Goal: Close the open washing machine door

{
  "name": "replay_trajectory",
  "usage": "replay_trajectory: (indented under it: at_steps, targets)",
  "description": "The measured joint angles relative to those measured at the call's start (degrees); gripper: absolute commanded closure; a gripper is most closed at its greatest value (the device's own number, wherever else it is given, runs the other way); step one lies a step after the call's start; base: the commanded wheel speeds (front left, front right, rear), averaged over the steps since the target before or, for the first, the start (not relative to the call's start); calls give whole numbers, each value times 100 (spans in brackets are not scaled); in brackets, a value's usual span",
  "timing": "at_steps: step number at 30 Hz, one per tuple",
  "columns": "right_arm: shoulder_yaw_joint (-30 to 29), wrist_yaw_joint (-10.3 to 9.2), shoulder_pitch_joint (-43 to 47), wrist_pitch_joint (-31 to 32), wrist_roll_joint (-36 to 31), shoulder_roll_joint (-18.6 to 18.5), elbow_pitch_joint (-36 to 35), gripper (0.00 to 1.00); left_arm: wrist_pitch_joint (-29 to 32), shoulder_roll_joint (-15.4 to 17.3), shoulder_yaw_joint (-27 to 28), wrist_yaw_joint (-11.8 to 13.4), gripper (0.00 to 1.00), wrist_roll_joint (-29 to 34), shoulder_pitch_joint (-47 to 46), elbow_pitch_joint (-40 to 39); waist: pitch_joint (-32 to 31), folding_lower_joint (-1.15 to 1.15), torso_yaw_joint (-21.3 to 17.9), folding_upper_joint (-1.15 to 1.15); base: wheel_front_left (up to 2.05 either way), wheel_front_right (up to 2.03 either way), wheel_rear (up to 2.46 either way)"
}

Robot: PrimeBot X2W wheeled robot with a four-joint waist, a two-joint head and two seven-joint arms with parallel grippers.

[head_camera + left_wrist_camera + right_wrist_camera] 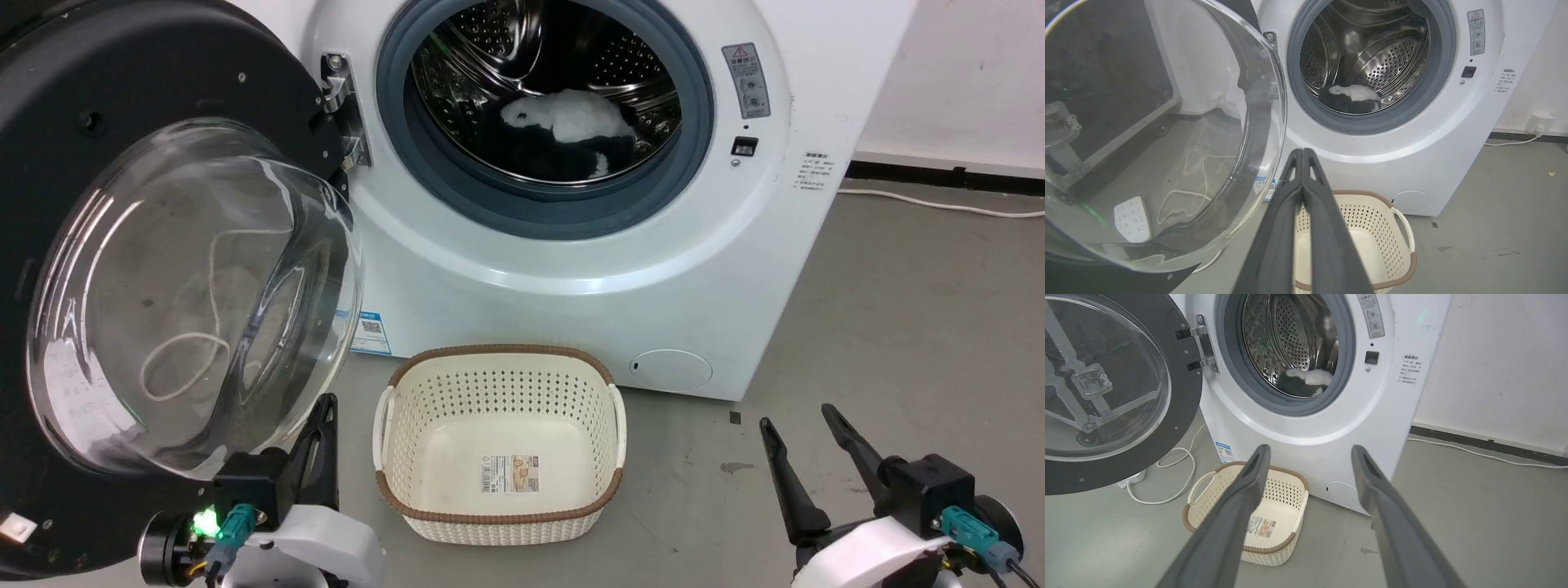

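The washing machine [571,245] is a white front-loader with its steel drum [547,73] exposed; black and white laundry lies inside. Its door [188,294] is swung wide open to the left on a metal hinge [339,98], black rim with a bulging clear glass bowl. My left gripper [326,404] sits low beside the bowl's lower right edge, fingers pressed together with nothing between them [1302,153]. My right gripper [796,416] stays low at the right, clear of the machine, fingers spread apart [1310,451]. The door [1106,388] also shows in the right wrist view.
A cream perforated basket [392,425] with a brown rim stands on the grey floor in front of the machine, between my grippers. A white cable [1175,473] and power strip lie on the floor under the door. A wall and skirting run at the right.
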Motion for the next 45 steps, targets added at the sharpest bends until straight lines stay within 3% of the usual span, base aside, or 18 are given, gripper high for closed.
replay_trajectory:
  at_steps: [15, 26, 34, 45]
  targets:
    - [15, 0, 91, -153, 288, 0, 77, 0, -252, -4, 426, 67, 100, -554, -119, -961, -34, 0, 221, 0, 0, 0, 0]
    - [20, 0, 123, -234, 511, 0, 196, 0, -379, -3, 1501, 186, 100, -764, -445, -1624, -56, 0, 608, 0, 0, 0, 0]
    - [-2, 0, 151, -333, 673, 0, 274, 0, -476, 34, 2466, 96, 100, -870, -604, -1403, -57, 0, 979, 0, 0, 0, 0]
    - [-55, 0, 113, -314, 714, 0, 245, 0, -425, 1069, 2826, -151, 100, -920, -923, 158, 272, 1, 1280, 0, 0, 0, 0]
